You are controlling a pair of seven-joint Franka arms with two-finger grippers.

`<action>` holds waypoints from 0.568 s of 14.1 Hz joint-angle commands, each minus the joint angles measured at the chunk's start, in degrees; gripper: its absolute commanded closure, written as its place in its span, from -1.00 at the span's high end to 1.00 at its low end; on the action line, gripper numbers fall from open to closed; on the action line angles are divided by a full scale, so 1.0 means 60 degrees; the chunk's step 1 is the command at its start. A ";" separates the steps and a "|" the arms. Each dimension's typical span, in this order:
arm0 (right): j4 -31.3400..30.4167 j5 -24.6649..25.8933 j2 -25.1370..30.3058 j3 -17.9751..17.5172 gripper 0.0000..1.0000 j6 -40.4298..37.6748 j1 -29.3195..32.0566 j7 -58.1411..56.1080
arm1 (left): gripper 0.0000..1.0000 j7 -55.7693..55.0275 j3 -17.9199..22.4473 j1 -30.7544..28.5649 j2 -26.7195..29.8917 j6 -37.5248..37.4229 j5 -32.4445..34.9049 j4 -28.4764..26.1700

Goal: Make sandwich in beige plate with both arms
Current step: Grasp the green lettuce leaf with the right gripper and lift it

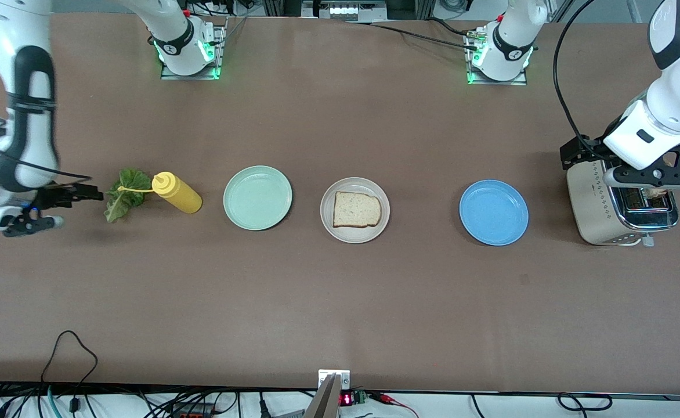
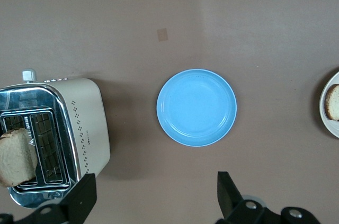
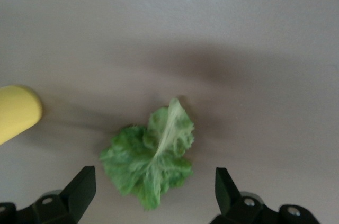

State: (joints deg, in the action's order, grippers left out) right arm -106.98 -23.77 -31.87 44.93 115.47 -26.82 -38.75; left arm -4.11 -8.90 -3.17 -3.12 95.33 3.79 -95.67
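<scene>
Now your right gripper (image 1: 55, 206) stands with its fingers wide apart and empty, beside the crinkled green lettuce (image 1: 124, 194) near the yellow bottle (image 1: 177, 193). Your left gripper (image 1: 653, 174) is also spread wide, over the toaster (image 1: 595, 203), where a bread slice (image 2: 17, 158) sticks up from a slot, cut off at the wrist view's edge. On the beige plate (image 1: 331, 226), between the green plate (image 1: 257, 197) and blue plate (image 1: 494, 212), lies one light brown slice (image 1: 356, 209).

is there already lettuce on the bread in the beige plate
No, the bread slice on the beige plate is bare; the lettuce leaf lies on the table beside the yellow bottle.
</scene>
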 commanded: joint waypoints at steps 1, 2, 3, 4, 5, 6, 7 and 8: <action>-0.0260 0.0196 -0.0458 0.0188 1.00 0.0791 -0.0305 0.0424 | 1.00 0.0099 0.0121 0.0059 0.0051 -0.0170 -0.0133 0.0095; -0.0362 0.0196 -0.0575 0.0188 1.00 0.1113 -0.0290 0.0424 | 1.00 0.0099 0.0121 0.0059 0.0051 -0.0170 -0.0133 0.0095; -0.0377 0.0196 -0.0707 0.0173 1.00 0.1290 -0.0334 0.0467 | 1.00 0.0099 0.0121 0.0059 0.0051 -0.0170 -0.0133 0.0095; -0.0392 0.0182 -0.0810 0.0159 1.00 0.1321 -0.0349 0.0569 | 1.00 0.0099 0.0121 0.0059 0.0051 -0.0170 -0.0133 0.0095; -0.0377 0.0167 -0.0883 0.0130 1.00 0.1350 -0.0334 0.0614 | 1.00 0.0099 0.0121 0.0059 0.0051 -0.0170 -0.0133 0.0095; -0.0392 0.0109 -0.0956 0.0129 1.00 0.1495 -0.0320 0.0614 | 1.00 0.0099 0.0121 0.0030 0.0051 -0.0170 -0.0133 0.0081; -0.0392 0.0036 -0.1059 0.0129 1.00 0.1598 -0.0305 0.0614 | 1.00 0.0099 0.0121 0.0030 0.0051 -0.0170 -0.0133 0.0095; -0.0392 -0.0182 -0.1089 -0.0001 1.00 0.1614 -0.0276 0.0614 | 1.00 0.0099 0.0121 0.0030 0.0051 -0.0170 -0.0133 0.0095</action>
State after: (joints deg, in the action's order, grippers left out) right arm -108.72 -23.78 -38.17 45.08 123.98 -28.06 -35.91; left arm -4.11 -8.65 -3.17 -3.12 95.33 3.79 -95.67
